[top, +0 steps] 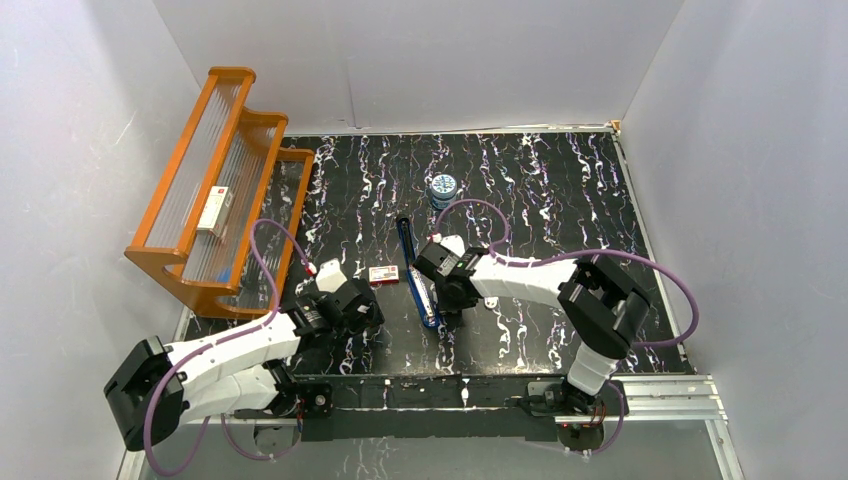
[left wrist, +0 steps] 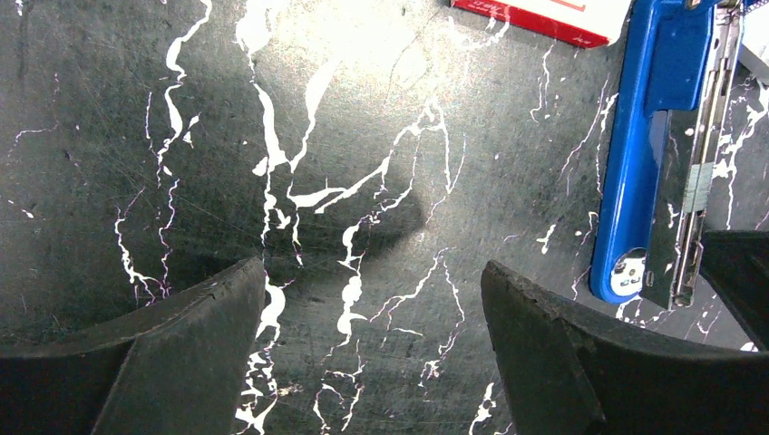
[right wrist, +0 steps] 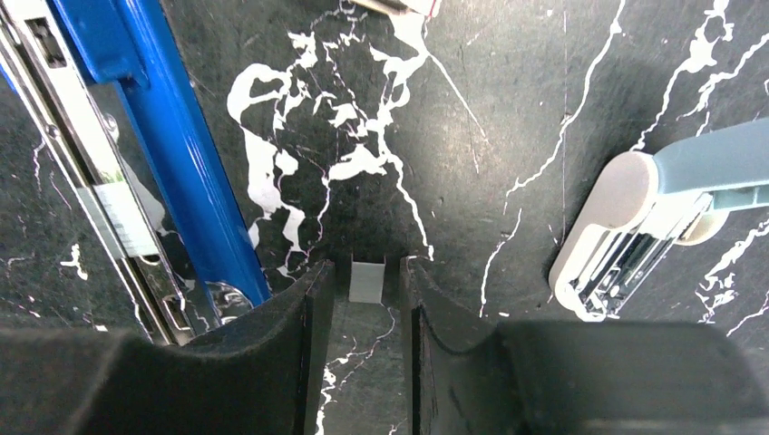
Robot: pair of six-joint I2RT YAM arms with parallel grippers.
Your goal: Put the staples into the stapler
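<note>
The blue stapler lies opened flat on the table, its metal rail beside the blue arm. A short silvery staple strip sits on the rail. The red-and-white staple box lies left of the stapler, and its edge shows in the left wrist view. My right gripper is down at the stapler's near end. Its jaws stand a narrow way apart around a second small grey staple strip, with a gap on each side. My left gripper is wide open and empty over bare table.
A small white and light-blue tool lies just right of my right gripper. A round blue-and-white object stands behind the stapler. An orange rack holding a longer white box stands at the back left.
</note>
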